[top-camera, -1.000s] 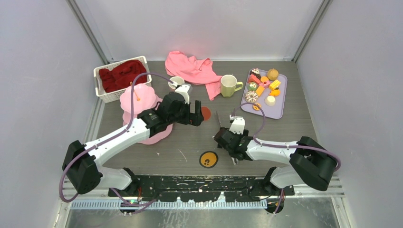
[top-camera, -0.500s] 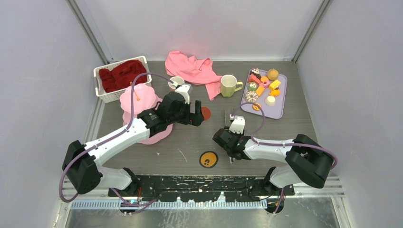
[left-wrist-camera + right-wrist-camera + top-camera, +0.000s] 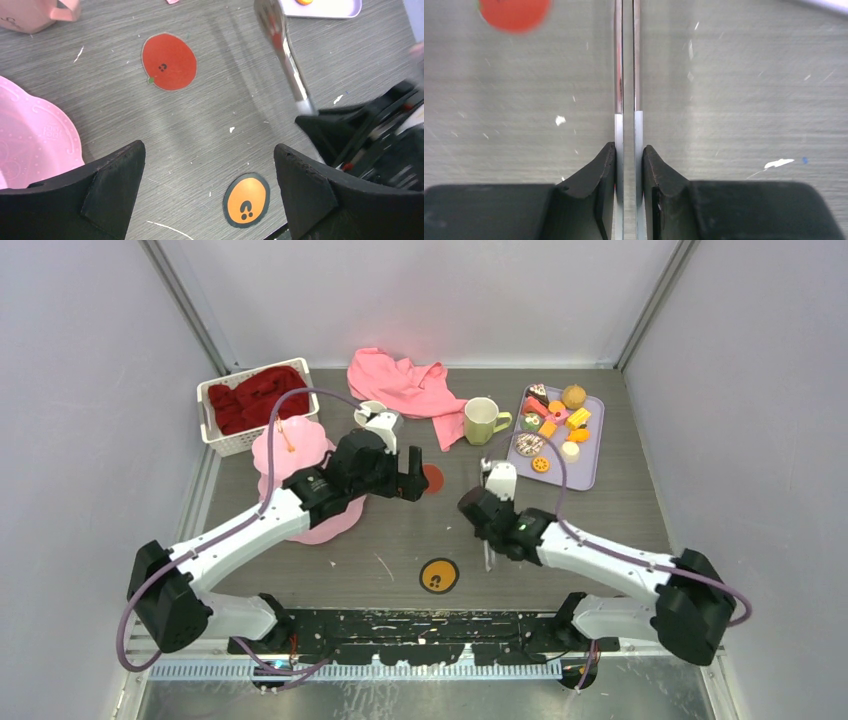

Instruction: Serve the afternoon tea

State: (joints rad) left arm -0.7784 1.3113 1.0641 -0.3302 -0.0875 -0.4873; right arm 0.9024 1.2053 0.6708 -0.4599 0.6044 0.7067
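Observation:
The pink tiered cake stand (image 3: 293, 452) stands at the left, and its edge (image 3: 30, 145) shows in the left wrist view. A pale pink mug (image 3: 370, 412) sits behind my left arm, a yellow-green mug (image 3: 482, 420) further right. Toy pastries and fruits (image 3: 550, 420) lie on a lilac tray (image 3: 590, 465). My left gripper (image 3: 209, 150) hangs open over bare table, holding nothing. My right gripper (image 3: 629, 147) is shut on metal tongs (image 3: 628, 75), whose two arms are squeezed nearly together and point away over the table. The tongs (image 3: 287, 60) also show in the left wrist view.
A red round sticker (image 3: 432, 479) lies between the grippers and an orange one (image 3: 438, 576) near the front edge. A pink cloth (image 3: 405, 385) lies at the back centre. A white basket (image 3: 225, 435) with red cloth sits back left.
My right gripper has closed, pressing the tongs' arms together, and has moved up. The left arm has barely moved.

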